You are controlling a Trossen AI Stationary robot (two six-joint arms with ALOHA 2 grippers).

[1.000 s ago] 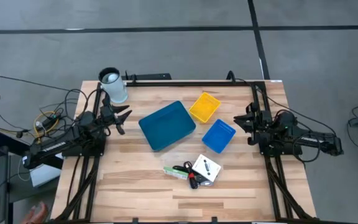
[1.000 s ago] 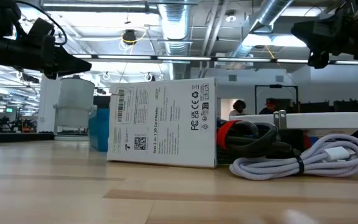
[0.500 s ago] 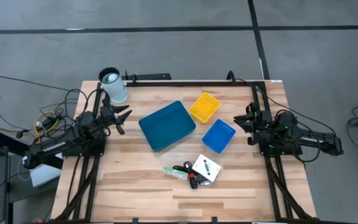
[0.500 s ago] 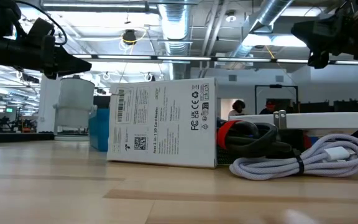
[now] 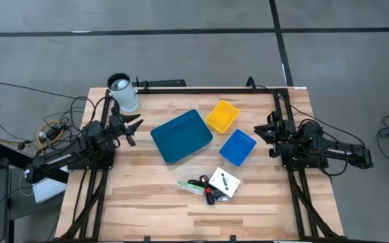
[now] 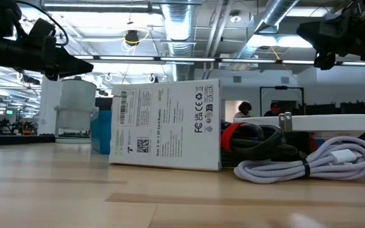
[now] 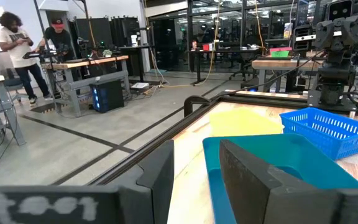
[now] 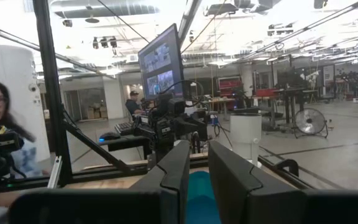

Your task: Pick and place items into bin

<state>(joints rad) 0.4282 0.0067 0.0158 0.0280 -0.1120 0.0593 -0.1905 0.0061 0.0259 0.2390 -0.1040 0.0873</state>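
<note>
Wooden slats form the table [image 5: 147, 196], seen from above on a grey floor, with a dark arm at each side edge. Nothing has moved since the earlier frames; both arms and every object sit where they were.

The left gripper [image 5: 134, 126] hangs at the table's left edge, pointing toward the middle, its fingers [image 7: 160, 171] slightly apart and holding nothing. The right gripper [image 5: 261, 131] hangs at the right edge, pointing inward, its fingers [image 8: 176, 165] narrowly apart and empty.

Three bins lie between the arms: a large teal bin [image 5: 181, 136] in the centre, a yellow bin [image 5: 222, 115] behind it to the right, and a small blue bin [image 5: 238, 146] nearest the right gripper.

The items lie in a cluster near the front edge, well apart from both grippers and outside every bin. A white packet [image 5: 224, 183] lies on the right of the cluster, a green stick [image 5: 189, 187] on the left, with black pieces [image 5: 198, 183] and a pink-red piece [image 5: 209, 198] between and touching them. From table height, a coiled white cable [image 6: 309, 163] shows beside the packet.

A white cylinder [image 5: 124, 94] stands at the table's back left corner. People show in the room beyond.
</note>
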